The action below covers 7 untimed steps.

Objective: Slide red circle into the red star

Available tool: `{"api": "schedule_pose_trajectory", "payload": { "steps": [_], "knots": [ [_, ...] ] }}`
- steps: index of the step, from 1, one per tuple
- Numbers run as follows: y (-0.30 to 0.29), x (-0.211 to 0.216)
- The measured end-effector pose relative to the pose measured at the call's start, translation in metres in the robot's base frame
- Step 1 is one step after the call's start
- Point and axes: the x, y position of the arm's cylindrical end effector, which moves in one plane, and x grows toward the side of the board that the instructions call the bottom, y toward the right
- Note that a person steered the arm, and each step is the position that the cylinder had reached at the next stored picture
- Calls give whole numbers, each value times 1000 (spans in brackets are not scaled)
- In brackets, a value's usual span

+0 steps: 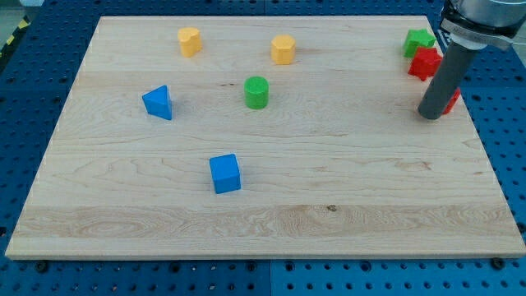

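Observation:
The red star (424, 62) lies near the view's top right, touching a green star (418, 41) above it. The red circle (452, 101) sits just below and right of the red star, mostly hidden behind my rod; only a red sliver shows at the rod's right side. My tip (429, 115) rests on the board at the red circle's left side, touching or nearly touching it, and below the red star.
A yellow block (190, 40) and an orange block (283, 49) sit near the view's top. A green cylinder (256, 92) is at centre. A blue triangle (158, 103) is at left, a blue cube (224, 173) lower centre. The wooden board's right edge (485, 156) is near my tip.

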Motion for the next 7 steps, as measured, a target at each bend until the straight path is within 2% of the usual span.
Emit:
{"api": "schedule_pose_trajectory", "payload": {
  "steps": [1, 3, 6, 7],
  "knots": [
    [10, 16],
    [13, -19],
    [13, -27],
    [15, -14]
  ]
}}
